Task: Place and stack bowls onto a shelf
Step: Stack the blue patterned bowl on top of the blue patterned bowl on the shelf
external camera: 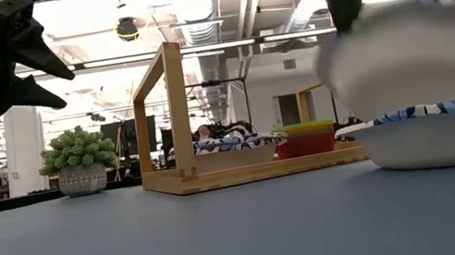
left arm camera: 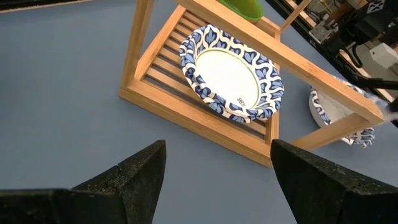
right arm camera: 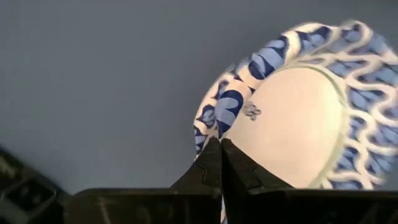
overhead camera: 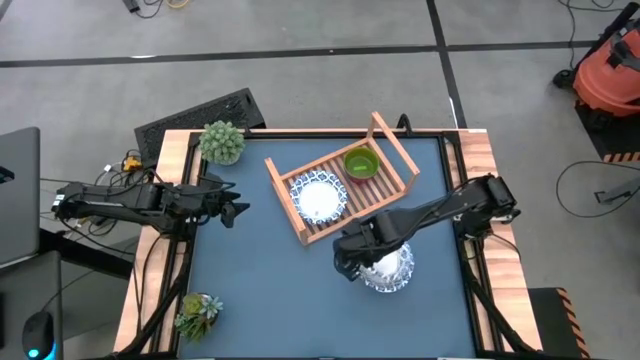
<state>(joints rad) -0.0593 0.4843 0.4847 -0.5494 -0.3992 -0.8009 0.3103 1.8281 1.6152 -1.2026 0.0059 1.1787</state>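
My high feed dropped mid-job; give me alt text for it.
Right hand holds a white bowl above another on the table, in front of the shelf, which holds a white bowl and a green bowl. Left hand waits at the table's left.

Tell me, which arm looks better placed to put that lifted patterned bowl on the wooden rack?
The right one. Its pincer is already shut on the white bowl beside the rack; the left pincer hangs open, away from it.

Robotics lab — exposed ceiling ducts [external camera: 191, 2], floor cables [overhead camera: 590, 185], shop vacuum [overhead camera: 608, 70]
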